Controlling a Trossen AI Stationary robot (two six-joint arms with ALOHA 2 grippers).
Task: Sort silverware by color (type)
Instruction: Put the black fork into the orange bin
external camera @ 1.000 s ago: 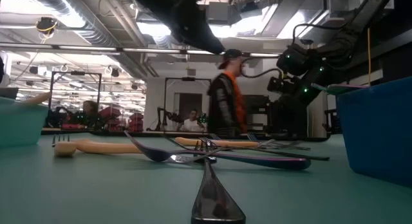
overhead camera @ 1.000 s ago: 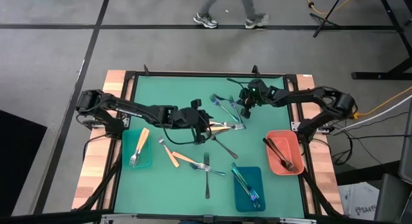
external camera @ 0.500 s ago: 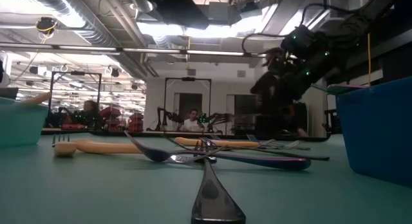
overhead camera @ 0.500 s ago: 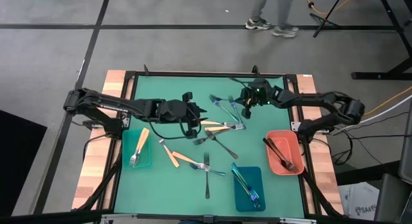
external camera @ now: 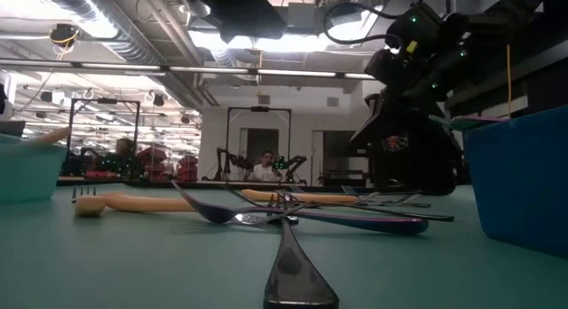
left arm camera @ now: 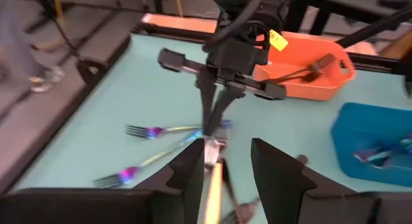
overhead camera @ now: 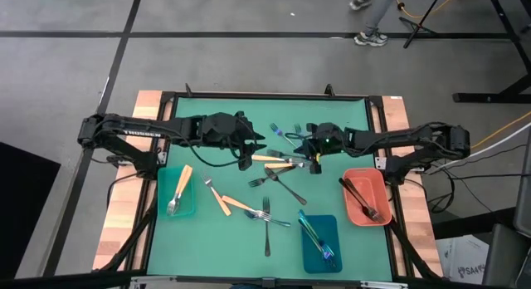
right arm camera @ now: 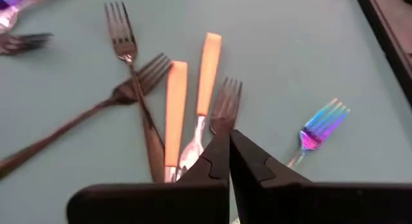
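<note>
Now pinched shut, right gripper (overhead camera: 315, 164) tip above the orange-handled forks (right arm camera: 175, 102); left gripper (overhead camera: 251, 153) parted, empty, near mat (overhead camera: 224, 239) centre.

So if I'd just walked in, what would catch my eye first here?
Probably the two dark arms meeting mid-table over a tangle of orange-handled and dark forks: the shut right gripper hovers above it, the left gripper alongside. Then the salmon-red tray at the right edge.

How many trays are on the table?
3: a teal tray at the left, a blue tray near the front edge right of centre, and a red tray at the right. Each holds silverware.
</note>
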